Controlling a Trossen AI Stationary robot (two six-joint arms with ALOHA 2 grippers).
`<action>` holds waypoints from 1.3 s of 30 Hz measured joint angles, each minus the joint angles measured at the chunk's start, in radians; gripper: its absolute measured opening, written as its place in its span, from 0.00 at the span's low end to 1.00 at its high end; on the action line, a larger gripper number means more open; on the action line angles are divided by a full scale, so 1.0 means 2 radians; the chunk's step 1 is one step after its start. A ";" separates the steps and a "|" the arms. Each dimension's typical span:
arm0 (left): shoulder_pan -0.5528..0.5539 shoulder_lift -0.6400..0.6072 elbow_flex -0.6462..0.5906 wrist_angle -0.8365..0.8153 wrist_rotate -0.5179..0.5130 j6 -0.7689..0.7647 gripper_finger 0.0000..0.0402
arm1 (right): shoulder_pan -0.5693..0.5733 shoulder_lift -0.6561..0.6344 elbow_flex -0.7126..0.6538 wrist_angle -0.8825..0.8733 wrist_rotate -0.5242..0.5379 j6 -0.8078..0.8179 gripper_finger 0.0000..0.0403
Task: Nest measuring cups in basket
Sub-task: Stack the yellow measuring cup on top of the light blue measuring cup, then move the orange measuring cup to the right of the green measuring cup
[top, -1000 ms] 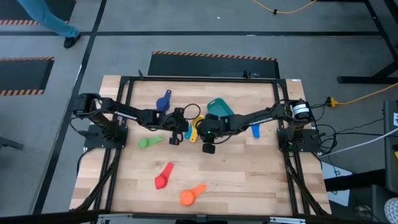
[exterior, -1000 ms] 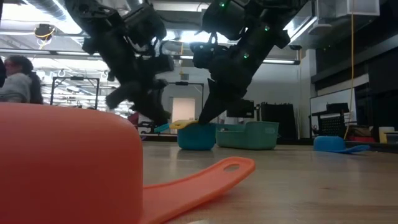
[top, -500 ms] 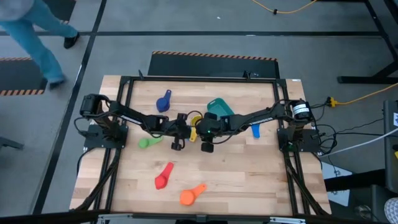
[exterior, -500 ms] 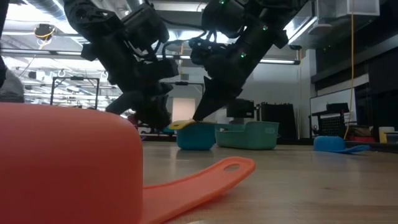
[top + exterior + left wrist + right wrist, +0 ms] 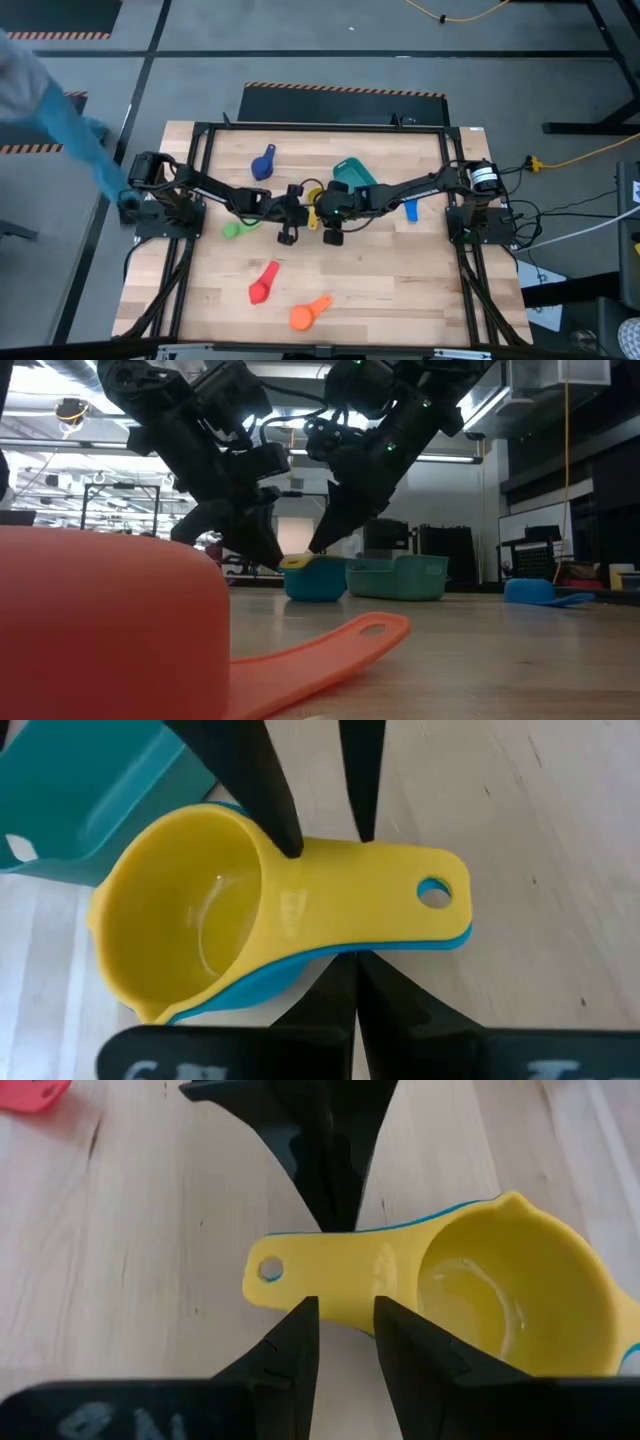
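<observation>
A robotics lab: hazard-striped floor tape (image 5: 345, 90), yellow cable (image 5: 455, 15), ceiling strip lights (image 5: 60, 428), equipment racks (image 5: 120, 505).

No legible txt or labels anywhere.

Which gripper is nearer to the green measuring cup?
Left. The left gripper is shut at the yellow cup's handle, just right of the green cup; the right gripper sits beyond it.

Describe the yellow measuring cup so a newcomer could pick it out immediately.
On the wooden table, look at the middle, where the left gripper and right gripper meet beside the teal plastic basket. The yellow plastic measuring cup sits there, the only cup nested inside another, a light blue cup.
</observation>
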 joint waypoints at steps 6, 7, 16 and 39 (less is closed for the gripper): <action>-0.019 -0.021 0.001 -0.011 -0.045 -0.007 0.02 | 0.014 -0.023 0.000 -0.012 -0.001 -0.002 0.26; -0.022 -0.024 0.001 -0.009 -0.053 -0.012 0.01 | 0.017 -0.029 0.000 -0.015 -0.001 -0.002 0.26; -0.062 -0.085 0.001 -0.022 -0.065 -0.038 0.03 | 0.045 -0.069 0.000 -0.029 -0.001 -0.002 0.26; -0.142 -0.324 0.001 -0.087 -0.063 -0.109 0.01 | 0.080 -0.073 0.000 -0.019 -0.051 0.016 0.27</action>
